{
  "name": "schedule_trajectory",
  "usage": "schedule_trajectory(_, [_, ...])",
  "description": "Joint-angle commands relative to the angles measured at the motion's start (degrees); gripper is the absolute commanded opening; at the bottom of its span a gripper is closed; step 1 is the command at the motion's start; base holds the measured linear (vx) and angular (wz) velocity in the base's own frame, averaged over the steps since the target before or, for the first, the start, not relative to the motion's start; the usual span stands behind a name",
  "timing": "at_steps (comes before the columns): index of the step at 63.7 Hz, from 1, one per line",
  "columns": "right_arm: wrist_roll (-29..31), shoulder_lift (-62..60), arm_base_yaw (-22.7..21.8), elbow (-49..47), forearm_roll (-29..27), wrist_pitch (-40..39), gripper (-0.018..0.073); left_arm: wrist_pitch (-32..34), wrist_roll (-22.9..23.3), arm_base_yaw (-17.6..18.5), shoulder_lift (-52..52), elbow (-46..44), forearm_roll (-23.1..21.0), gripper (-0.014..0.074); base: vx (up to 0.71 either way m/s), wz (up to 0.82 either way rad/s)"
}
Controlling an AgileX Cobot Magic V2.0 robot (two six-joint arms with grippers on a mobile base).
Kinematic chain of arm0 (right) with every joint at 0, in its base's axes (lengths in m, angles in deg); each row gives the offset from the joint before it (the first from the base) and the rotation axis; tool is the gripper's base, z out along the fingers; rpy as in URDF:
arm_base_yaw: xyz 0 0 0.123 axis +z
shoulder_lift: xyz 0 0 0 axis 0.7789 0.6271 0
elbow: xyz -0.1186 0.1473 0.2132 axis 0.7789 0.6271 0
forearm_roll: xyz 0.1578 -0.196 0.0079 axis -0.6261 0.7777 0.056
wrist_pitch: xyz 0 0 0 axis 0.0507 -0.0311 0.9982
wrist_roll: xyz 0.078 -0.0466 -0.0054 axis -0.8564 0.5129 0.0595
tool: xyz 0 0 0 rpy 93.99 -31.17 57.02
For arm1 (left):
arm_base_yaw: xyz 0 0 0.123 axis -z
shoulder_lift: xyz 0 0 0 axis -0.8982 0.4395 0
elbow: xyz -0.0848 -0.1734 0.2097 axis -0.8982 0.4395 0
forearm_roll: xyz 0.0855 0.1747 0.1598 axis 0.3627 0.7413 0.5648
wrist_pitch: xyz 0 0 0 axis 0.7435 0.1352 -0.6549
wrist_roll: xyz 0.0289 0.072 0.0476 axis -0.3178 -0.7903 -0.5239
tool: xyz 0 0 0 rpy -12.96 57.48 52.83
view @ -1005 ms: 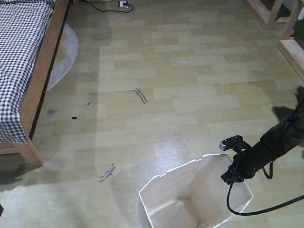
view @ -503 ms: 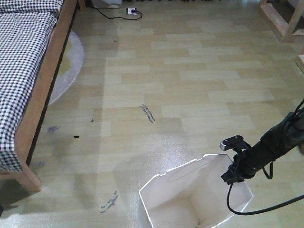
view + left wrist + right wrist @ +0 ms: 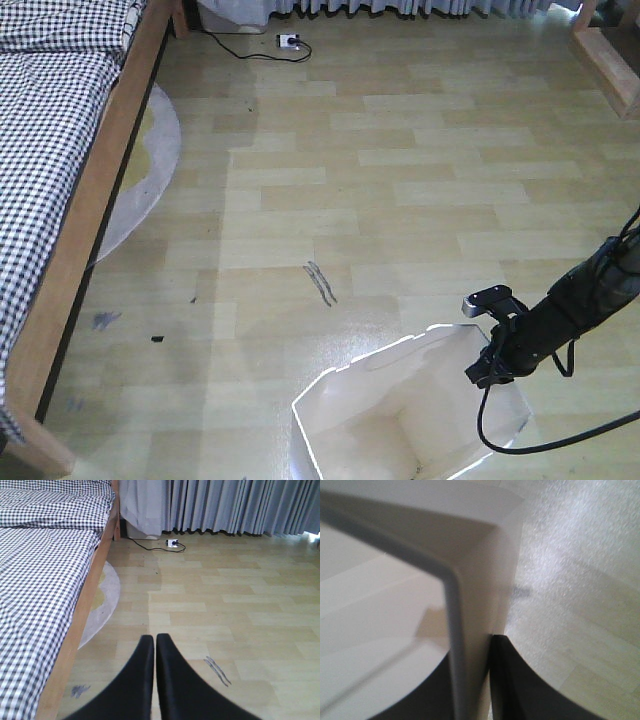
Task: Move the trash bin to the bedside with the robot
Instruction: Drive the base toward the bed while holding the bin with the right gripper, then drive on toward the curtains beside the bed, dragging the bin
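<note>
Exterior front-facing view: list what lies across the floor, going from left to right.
From the left: bed → rug → scuff mark → trash bin → right gripper, clamped on the bin's right rim.

White trash bin [image 3: 385,410] upright, right tool [image 3: 485,372] on rim, bedside [image 3: 93,220] apart

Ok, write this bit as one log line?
right gripper: shut on trash bin rim | left gripper: shut, empty | bedside: not reached
</note>
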Motion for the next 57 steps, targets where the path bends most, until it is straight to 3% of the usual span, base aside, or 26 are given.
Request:
schedule_trajectory(1, [0.2,-4.4,-0.1,-0.3,-1.6,8.7,-0.0005,4.2,0.2,0.0,1.0,0.2,-0.1,-0.0006,0.37,-0.01])
schedule_trajectory(57, [0.2,-4.4,-0.1,-0.3,-1.6,8.7,-0.0005,4.2,0.2,0.0,1.0,0.2,-0.1,-0.0006,0.38,-0.01])
